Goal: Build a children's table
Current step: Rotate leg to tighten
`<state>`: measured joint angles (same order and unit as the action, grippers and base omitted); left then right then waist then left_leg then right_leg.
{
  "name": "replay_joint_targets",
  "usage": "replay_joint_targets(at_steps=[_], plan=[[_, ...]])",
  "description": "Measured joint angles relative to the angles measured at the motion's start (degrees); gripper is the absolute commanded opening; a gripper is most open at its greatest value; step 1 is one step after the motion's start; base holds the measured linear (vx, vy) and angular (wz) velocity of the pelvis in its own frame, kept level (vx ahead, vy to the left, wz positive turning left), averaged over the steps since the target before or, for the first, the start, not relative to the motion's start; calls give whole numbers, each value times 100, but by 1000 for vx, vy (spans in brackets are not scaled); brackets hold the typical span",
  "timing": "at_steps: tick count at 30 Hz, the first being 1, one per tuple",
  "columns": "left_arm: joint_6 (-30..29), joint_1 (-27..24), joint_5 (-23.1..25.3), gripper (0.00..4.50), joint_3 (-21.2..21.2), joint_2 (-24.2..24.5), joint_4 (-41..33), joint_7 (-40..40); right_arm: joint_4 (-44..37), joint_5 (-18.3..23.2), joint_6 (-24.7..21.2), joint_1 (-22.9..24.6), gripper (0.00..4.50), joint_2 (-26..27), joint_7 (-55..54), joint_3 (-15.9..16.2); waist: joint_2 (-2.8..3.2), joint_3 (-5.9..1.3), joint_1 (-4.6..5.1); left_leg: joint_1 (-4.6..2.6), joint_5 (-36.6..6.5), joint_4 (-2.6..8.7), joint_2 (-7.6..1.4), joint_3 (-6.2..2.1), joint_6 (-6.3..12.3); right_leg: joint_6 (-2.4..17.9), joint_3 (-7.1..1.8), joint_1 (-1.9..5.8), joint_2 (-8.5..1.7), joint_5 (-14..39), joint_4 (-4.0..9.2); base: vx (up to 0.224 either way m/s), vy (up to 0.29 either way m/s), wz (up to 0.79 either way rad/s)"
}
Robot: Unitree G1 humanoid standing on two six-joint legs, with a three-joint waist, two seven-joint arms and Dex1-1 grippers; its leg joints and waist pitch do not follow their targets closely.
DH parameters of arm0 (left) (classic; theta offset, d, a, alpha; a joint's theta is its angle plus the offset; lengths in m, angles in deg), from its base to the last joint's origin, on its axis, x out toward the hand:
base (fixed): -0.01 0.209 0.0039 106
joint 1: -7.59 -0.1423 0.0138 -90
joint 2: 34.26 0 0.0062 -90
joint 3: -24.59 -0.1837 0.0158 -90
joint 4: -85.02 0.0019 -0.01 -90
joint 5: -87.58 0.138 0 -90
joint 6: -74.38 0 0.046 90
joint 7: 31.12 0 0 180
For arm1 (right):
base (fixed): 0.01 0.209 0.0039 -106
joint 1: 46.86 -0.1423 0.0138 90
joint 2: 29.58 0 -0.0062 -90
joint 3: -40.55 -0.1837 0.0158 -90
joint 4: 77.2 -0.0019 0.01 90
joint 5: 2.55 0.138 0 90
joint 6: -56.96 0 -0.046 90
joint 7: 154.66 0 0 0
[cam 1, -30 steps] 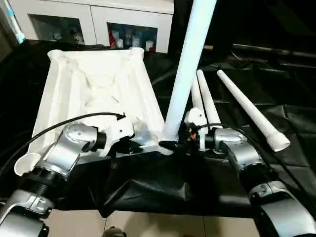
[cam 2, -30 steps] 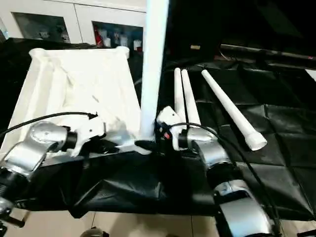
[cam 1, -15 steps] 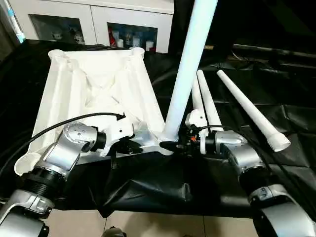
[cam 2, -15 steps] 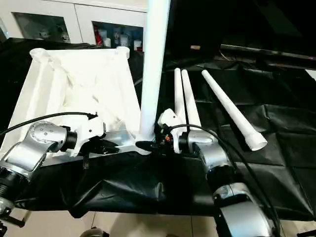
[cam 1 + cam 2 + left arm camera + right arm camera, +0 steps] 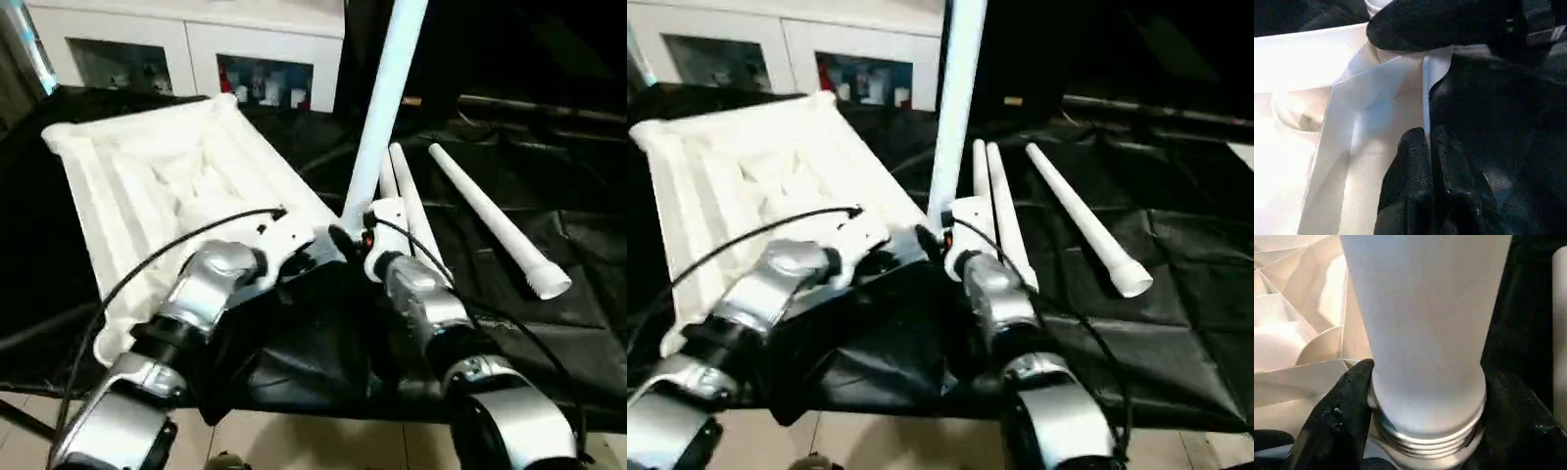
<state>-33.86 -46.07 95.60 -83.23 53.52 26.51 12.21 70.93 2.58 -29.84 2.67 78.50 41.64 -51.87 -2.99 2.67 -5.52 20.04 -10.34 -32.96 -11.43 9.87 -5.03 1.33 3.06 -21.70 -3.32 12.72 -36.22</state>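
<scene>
The children's table top (image 5: 167, 186) lies upside down on black cloth, ribbed underside up. A white leg (image 5: 382, 108) stands upright in its near right corner socket. My right gripper (image 5: 351, 240) is closed around that leg's threaded base (image 5: 1425, 431), with one black finger (image 5: 1337, 416) against each side. My left gripper (image 5: 318, 257) is shut on the thin rim of the top (image 5: 1425, 98) beside the same corner. Three more legs lie to the right: two side by side (image 5: 411, 211) and one apart (image 5: 490, 220).
A white glass-door cabinet (image 5: 196, 49) stands behind the table top. Black cloth (image 5: 323, 343) covers the work surface and bunches up at the front edge under my forearms. Black cables run over both arms.
The table top has swung round, its far end now further left and the leg corner further from me. Both arms reach further forward. The right fingers have drawn in on the leg's base.
</scene>
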Motion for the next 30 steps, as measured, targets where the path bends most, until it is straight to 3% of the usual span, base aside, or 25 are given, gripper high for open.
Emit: replay_joint_targets(at_steps=[5, 13, 19, 29, 30], plan=[[57, -1, 22, 0, -5, 54, -8, 59, 41, -18, 160, 0, 378, 0, 179, -6, 2, 2, 14, 6, 0, 0, 0, 0, 0, 0, 0, -5, 0, 0, 4, 0, 0, 0], [342, -174, -67, 0, -32, 464, -280, 542, -218, -117, 192, 154, 378, -586, 1568, 351, 8, 10, 33, 21, 2, 8, -3, 0, 4, -11, 4, -21, 2, 16, 9, 0, 0, 0], [723, -442, -346, 0, -16, 1023, -612, 1526, -915, -72, 58, 457, 378, -1165, 3309, 772, 9, 12, 7, 49, -4, 8, -6, 0, 16, -11, 15, -29, 2, 26, 29, 0, 0, 0], [931, -602, -615, 0, -55, 1505, -827, 2334, -1258, -1, -205, 471, 378, -1456, 4418, 1075, 4, 15, 8, 49, -2, 7, -18, 3, 14, -8, 29, -29, 3, 27, 26, 0, 0, 0], [956, -606, -614, 0, -51, 1514, -825, 2345, -1259, 3, -264, 471, 345, -1446, 4428, 1075, 4, 15, 10, 48, -2, 7, -18, 4, 14, -8, 29, -29, 3, 27, 26, 0, 0, 0]])
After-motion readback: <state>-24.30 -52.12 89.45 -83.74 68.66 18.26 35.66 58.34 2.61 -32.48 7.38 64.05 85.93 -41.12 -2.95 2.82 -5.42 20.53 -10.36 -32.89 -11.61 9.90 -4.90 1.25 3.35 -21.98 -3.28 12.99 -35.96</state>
